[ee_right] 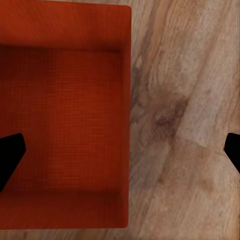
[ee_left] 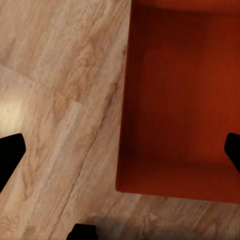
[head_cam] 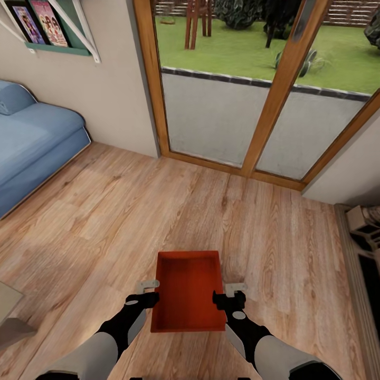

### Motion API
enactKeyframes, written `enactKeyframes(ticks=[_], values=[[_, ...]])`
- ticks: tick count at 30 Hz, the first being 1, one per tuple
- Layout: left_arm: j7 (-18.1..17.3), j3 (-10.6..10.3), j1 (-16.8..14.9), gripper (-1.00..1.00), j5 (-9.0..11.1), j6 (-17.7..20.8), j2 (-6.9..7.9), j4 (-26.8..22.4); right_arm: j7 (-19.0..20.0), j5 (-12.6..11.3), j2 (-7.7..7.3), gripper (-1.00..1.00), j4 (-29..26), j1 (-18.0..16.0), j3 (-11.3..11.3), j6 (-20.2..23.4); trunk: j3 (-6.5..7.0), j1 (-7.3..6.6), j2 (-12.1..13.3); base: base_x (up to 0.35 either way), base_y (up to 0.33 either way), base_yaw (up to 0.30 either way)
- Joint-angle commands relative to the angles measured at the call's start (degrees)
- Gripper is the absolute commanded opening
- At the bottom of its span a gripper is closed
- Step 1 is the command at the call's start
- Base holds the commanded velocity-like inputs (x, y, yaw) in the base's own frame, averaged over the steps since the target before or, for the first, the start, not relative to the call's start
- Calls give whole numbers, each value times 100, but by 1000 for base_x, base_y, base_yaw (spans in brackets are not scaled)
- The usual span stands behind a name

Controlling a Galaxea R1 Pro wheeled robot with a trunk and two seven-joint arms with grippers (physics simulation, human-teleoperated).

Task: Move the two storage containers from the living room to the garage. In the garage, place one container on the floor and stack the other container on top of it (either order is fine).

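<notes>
One orange-red storage container [head_cam: 187, 293] with no lid lies over the light wood-plank floor [head_cam: 105, 211] of the living room, just in front of me. My left gripper [head_cam: 149, 293] is at its left wall and my right gripper [head_cam: 230, 295] at its right wall. In the left wrist view the container [ee_left: 185, 100] has one long wall running between the widely spread fingers of the left gripper [ee_left: 122, 150]. The right wrist view shows the same for the container [ee_right: 65, 115] and the right gripper [ee_right: 122, 150]. Both grippers are open. I cannot tell whether the container rests on the floor.
A blue sofa [head_cam: 31, 142] stands at the left under a wall shelf [head_cam: 53, 37] of books. Wood-framed glass doors [head_cam: 274, 105] onto a lawn close the far side. A dark low unit [head_cam: 364, 264] lines the right edge, and a pale furniture corner [head_cam: 10, 311] juts in at the lower left.
</notes>
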Motion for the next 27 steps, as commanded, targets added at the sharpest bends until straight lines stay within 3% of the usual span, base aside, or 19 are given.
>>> enactKeyframes(ticks=[1,27], values=[[27,-16,0,100,49,29,0,-12,-28,-42,2,100,8,-4,48,-19,-22,23,-44,0,0,0],[26,-24,-1,100,59,29,11,-4,-19,-132,0,100,59,-4,39,-163,-488,594,-1086,0,0,0]])
